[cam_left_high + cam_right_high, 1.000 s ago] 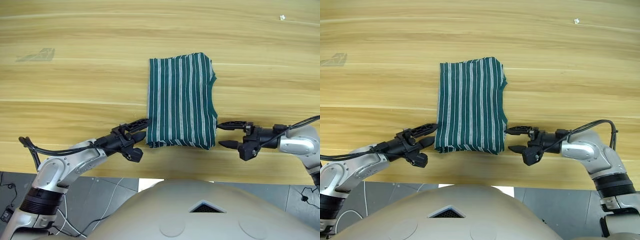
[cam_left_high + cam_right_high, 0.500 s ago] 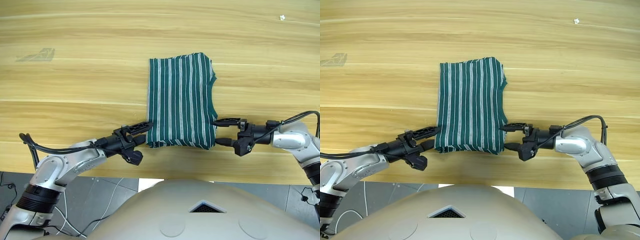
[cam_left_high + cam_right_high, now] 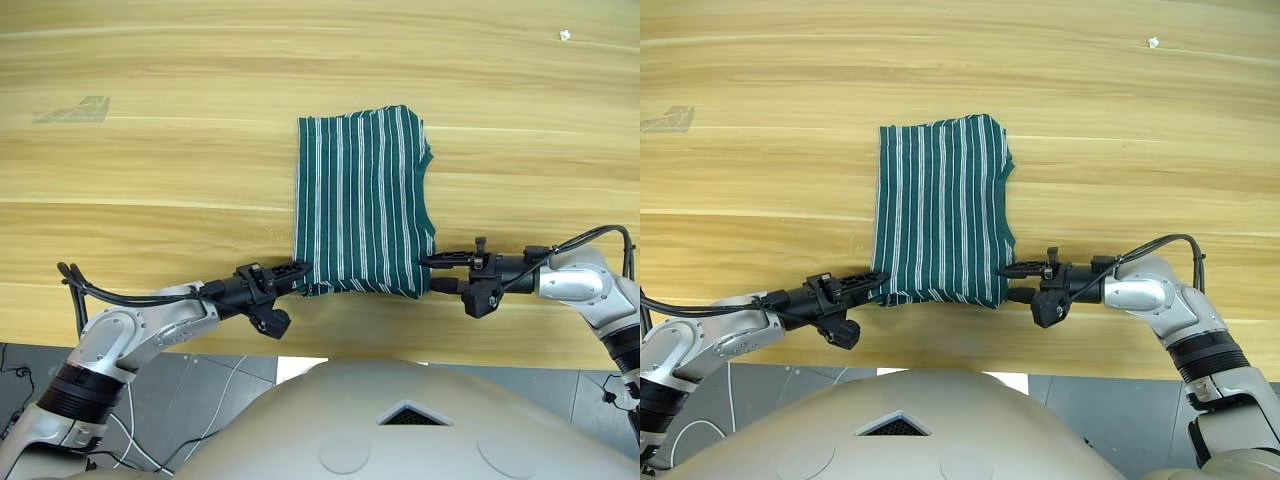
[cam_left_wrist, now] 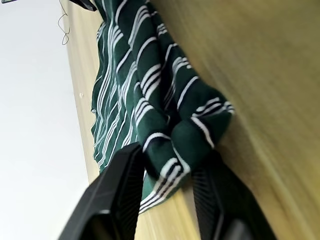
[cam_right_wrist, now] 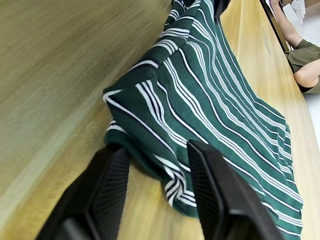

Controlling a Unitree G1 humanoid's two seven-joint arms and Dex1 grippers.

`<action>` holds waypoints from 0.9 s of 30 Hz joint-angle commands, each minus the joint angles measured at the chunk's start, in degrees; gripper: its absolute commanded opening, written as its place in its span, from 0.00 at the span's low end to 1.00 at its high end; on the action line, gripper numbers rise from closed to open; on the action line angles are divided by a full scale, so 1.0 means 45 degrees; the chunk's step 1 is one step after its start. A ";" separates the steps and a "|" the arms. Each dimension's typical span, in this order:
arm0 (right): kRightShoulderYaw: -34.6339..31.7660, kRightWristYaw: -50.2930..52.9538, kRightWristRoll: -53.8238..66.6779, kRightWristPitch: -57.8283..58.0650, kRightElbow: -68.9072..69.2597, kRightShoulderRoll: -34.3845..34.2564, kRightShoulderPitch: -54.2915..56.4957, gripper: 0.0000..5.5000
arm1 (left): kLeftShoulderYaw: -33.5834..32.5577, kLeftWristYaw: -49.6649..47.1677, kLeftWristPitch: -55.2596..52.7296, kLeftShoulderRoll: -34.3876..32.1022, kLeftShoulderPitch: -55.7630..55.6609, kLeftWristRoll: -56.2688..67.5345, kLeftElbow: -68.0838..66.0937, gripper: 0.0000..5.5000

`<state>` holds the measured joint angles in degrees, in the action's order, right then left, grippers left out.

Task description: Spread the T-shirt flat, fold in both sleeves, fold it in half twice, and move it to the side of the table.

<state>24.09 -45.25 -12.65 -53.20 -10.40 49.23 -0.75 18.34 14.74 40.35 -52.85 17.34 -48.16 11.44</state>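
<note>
The T-shirt (image 3: 365, 200), dark green with white stripes, lies folded into a narrow rectangle on the wooden table (image 3: 150, 180). Its near edge is close to the table's front edge. My left gripper (image 3: 297, 275) is at the near left corner, low on the table, shut on the bunched cloth (image 4: 185, 140) between its fingers. My right gripper (image 3: 432, 272) is at the near right corner, fingers closed onto the folded edge (image 5: 165, 145). Both grippers point inward toward each other along the shirt's near hem.
A small white scrap (image 3: 565, 35) lies at the far right of the table. A faint grey mark (image 3: 75, 110) sits at the far left. Bare wood stretches to both sides of the shirt. The table's front edge (image 3: 330, 352) runs just behind the grippers.
Both grippers slid inward onto the shirt's near corners, and their fingers narrowed onto the cloth. The shirt's near corners have bunched slightly.
</note>
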 commanded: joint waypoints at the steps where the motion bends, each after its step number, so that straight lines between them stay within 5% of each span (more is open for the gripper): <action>1: 0.0044 -0.0059 -0.0183 0.0191 -0.0023 -0.0049 0.0110 0.22 | 0.0405 0.0743 -0.0063 -0.0434 0.0350 -0.0682 -0.0572 0.14; 6: 0.0188 -0.0121 -0.0055 0.0354 -0.0055 -0.0105 -0.0006 0.04 | 0.0441 0.0731 -0.0092 -0.0480 0.0324 -0.0632 -0.0576 0.04; 10: 0.0345 -0.0231 0.0205 0.0576 0.0049 -0.0168 -0.0097 0.00 | 0.0340 0.0877 -0.0156 -0.0543 0.0437 -0.0125 -0.0550 0.03; 20: -0.0987 -0.3827 0.9046 0.7276 0.3242 0.0951 -0.0637 0.00 | -0.1806 0.6590 -0.5389 -0.2336 0.2509 1.2209 0.3753 0.03; 27: -0.3172 -0.5827 1.2627 1.1503 0.5783 0.2261 -0.1846 0.00 | -0.4694 0.8667 -0.6752 -0.3030 0.4161 1.5650 0.5872 0.03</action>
<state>12.40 -69.62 42.53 -4.42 13.26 57.41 -6.91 0.03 51.93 11.62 -65.52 34.64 20.34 35.96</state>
